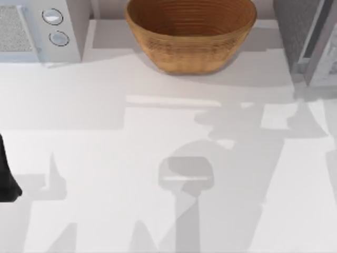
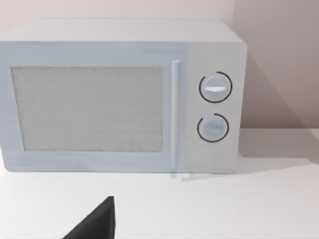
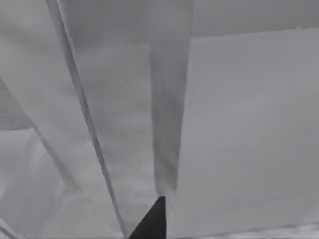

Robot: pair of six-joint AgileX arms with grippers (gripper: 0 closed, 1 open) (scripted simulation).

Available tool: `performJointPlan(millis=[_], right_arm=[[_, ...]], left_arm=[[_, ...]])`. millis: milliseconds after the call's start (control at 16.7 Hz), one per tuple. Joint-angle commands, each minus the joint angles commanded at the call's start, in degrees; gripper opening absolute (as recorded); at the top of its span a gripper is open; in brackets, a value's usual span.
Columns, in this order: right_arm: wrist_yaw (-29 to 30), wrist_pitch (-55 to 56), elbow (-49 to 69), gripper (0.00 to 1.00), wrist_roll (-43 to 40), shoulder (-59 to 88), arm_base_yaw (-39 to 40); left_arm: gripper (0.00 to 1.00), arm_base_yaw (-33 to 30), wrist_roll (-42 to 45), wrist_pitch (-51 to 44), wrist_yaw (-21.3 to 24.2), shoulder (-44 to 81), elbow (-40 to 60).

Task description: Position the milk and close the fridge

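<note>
step: closing fridge point(image 1: 308, 39), back right of bench point(image 1: 158, 158); judged: press pale door panel point(image 3: 124, 99) squarely, steadily | right pincer point(image 3: 152, 221) hard by door, jaws: cannot tell | left pincer point(image 2: 94, 224) faces microwave point(image 2: 119, 97), jaws: cannot tell | milk: not located | count: one fridge, one microwave, one basket point(image 1: 190, 32)

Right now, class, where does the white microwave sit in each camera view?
Top view: microwave at the far left corner, left of the wicker basket.
Left wrist view: microwave seen front-on.
Right wrist view: the fridge, grey panels up close.
Shared landmark: its two round knobs.
</note>
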Motion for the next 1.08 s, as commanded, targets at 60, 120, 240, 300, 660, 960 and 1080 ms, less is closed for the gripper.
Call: performJointPlan(millis=[60, 120, 240, 300, 660, 960, 1080], right_arm=[[0.95, 0.47, -0.84, 1.00, 0.76, -0.31, 0.66], [1.24, 0.56, -1.11, 1.00, 0.95, -0.38, 0.80], [1.24, 0.56, -1.11, 1.00, 0.95, -0.38, 0.80], [1.24, 0.56, -1.11, 1.00, 0.95, -0.38, 0.80], [1.64, -0.89, 5.55, 1.00, 0.74, 5.89, 0.00], [1.88, -3.77, 20.07, 1.00, 0.79, 16.68, 0.19], [1.94, -4.63, 23.48, 1.00, 0.91, 19.48, 0.21]], left_arm=[[1.00, 0.00, 0.00, 0.00, 0.00, 0.00, 0.00], [1.00, 0.00, 0.00, 0.00, 0.00, 0.00, 0.00], [1.00, 0.00, 0.00, 0.00, 0.00, 0.00, 0.00], [1.00, 0.00, 0.00, 0.00, 0.00, 0.00, 0.00], [1.00, 0.00, 0.00, 0.00, 0.00, 0.00, 0.00], [1.00, 0.00, 0.00, 0.00, 0.00, 0.00, 0.00], [1.00, 0.00, 0.00, 0.00, 0.00, 0.00, 0.00]])
